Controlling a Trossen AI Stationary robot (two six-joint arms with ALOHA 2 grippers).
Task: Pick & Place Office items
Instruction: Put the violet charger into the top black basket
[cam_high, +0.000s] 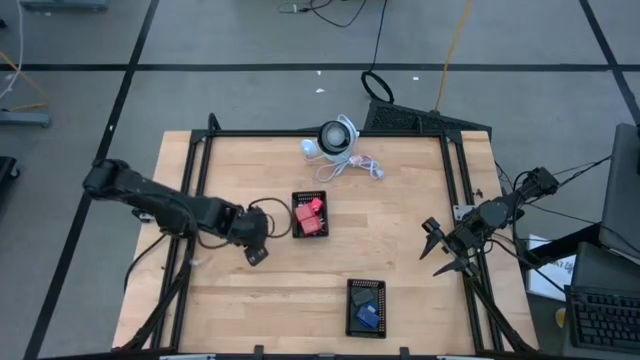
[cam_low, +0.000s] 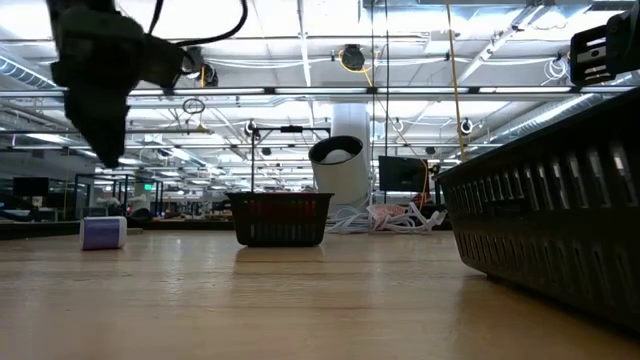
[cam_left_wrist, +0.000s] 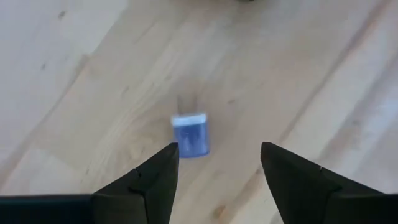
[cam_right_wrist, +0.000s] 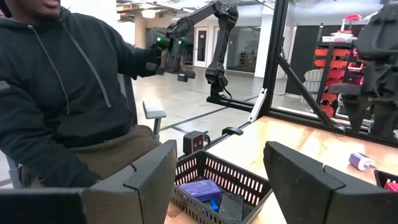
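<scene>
One blue block (cam_left_wrist: 189, 135) lying loose on table (cam_high: 400, 250), 12 o'clock of spread, empty left gripper (cam_left_wrist: 217, 163); right gripper (cam_high: 440, 250) parked at edge, apparently spread, empty.

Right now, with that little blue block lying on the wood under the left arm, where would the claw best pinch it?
Probably across its two long sides, coming straight down. The blue block lies flat and alone on the table, with bare wood all round, so nothing blocks the fingers. The left gripper hangs open above it, the block sitting towards one finger, so a small sideways shift looks needed first.

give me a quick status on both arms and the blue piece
Left gripper open, above loose blue piece on table. Right gripper open, waiting at table's right edge. Nothing in the way.
</scene>
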